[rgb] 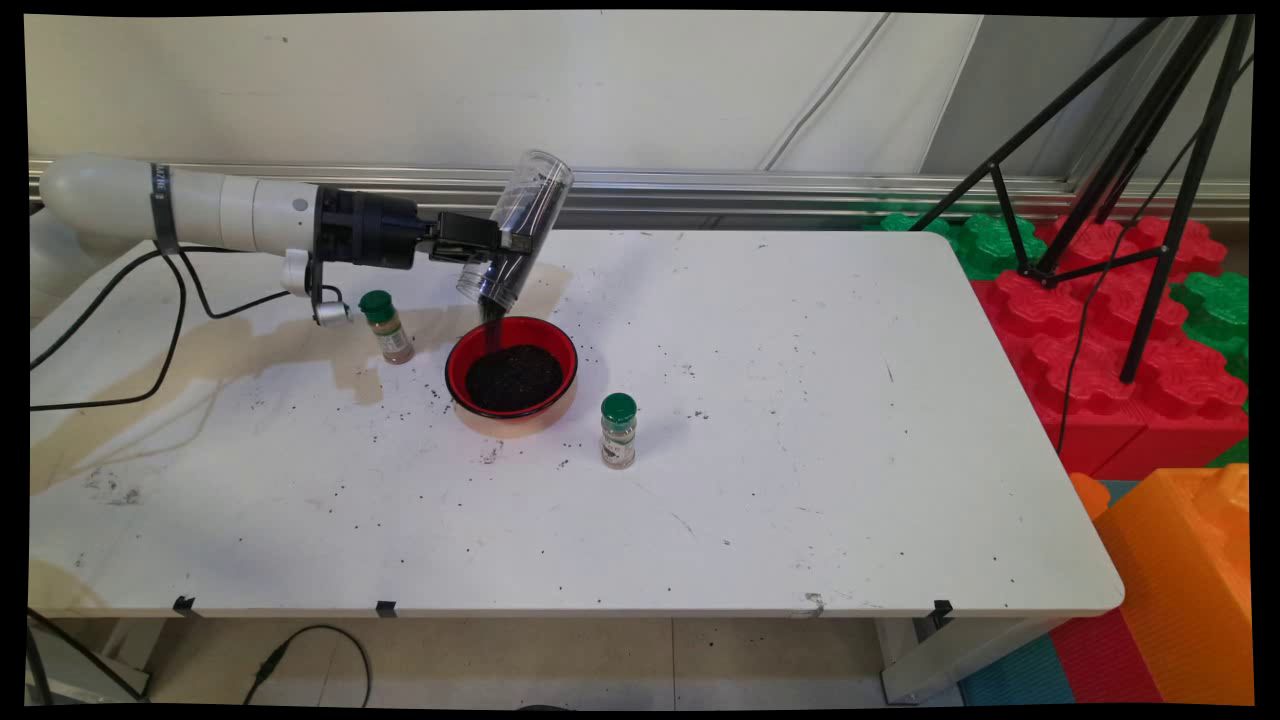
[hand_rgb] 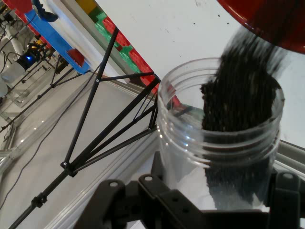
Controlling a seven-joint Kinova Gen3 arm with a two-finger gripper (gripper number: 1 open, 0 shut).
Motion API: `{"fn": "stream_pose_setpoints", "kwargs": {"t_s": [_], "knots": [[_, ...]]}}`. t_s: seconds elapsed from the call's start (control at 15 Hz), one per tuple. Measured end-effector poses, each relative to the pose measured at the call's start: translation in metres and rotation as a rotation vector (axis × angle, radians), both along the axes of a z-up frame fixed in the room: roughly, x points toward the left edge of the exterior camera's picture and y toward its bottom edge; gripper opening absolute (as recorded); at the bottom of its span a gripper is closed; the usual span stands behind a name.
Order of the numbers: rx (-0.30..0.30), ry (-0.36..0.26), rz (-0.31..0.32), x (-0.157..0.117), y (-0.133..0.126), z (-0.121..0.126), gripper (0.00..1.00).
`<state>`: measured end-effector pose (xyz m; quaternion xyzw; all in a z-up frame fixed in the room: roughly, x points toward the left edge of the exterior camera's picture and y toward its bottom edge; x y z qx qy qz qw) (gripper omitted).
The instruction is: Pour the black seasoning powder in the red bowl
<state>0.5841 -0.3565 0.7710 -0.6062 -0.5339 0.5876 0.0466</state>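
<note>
Clear jar [rgb: 515, 232], tipped mouth-down, spills dark grains [rgb: 492, 328] into the red bowl [rgb: 512, 374].

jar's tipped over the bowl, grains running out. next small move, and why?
Probably hold the tilt a moment longer. The clear jar, clamped in the gripper, has its mouth over the red bowl's far rim, and dark grains are pouring in; the hand view shows more at the mouth. Righting it now would leave some inside.

Gripper [rgb: 497, 248] clamped on clear jar [rgb: 516, 228], tipped mouth-down over red bowl [rgb: 512, 375].
Dark grains [rgb: 514, 378] stream into bowl, already heaped inside. Two green-capped spice bottles: left one [rgb: 386, 326] beside bowl, right one [rgb: 618, 430] just right of it. Grains scattered on white table [rgb: 800, 450].
</note>
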Motion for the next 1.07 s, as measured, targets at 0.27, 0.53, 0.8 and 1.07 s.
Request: {"fn": "stream_pose_setpoints", "kwargs": {"t_s": [0.27,0.53,0.8,1.07], "knots": [[-0.017,-0.009,-0.010,-0.0004,0.0016,0.0007,0.00],[-0.030,-0.016,-0.019,-0.0014,0.0032,0.0010,0.00],[-0.038,-0.020,-0.027,-0.0027,0.0049,0.0011,0.00],[-0.044,-0.023,-0.034,-0.0043,0.0059,0.0012,0.00]]}}
